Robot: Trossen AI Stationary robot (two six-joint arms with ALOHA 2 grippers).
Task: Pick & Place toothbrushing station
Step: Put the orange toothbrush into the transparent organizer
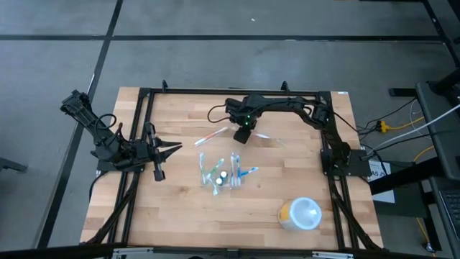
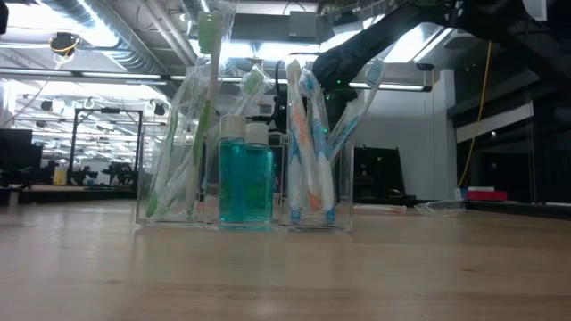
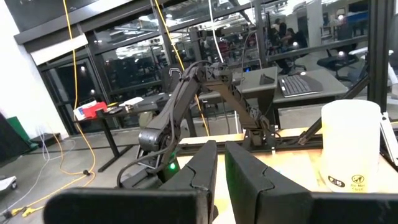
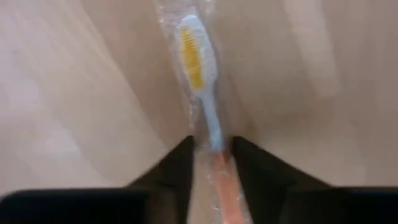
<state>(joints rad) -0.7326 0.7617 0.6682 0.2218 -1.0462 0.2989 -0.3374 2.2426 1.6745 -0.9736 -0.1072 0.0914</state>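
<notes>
The toothbrushing station (image 1: 219,175), a clear rectangular holder, stands on its base at the table's middle. It holds several toothbrushes and two blue-green bottles (image 2: 245,183). My right gripper (image 1: 243,134) is at the far middle and points down over a wrapped toothbrush (image 4: 200,68) lying flat on the wood. That toothbrush has yellow bristles, a white neck and an orange handle. The gripper (image 4: 213,152) is open, with one finger on each side of the toothbrush. My left gripper (image 1: 172,149) waits shut at the table's left, raised and level, its fingers (image 3: 205,171) together. My right gripper stands astride the toothbrush where the white neck meets the orange handle (image 4: 216,149). It comes from above, pointing down, with its fingers (image 4: 180,163) across the toothbrush. The toothbrush lies flat on the table. I cannot tell whether the fingers touch its clear wrapper.
A round white and yellow container (image 1: 300,214) stands near the front right and also shows in the left wrist view (image 3: 348,149). An orange-and-white wrapped toothbrush (image 1: 211,136) shows just left of the right gripper. A black frame (image 1: 237,91) edges the table.
</notes>
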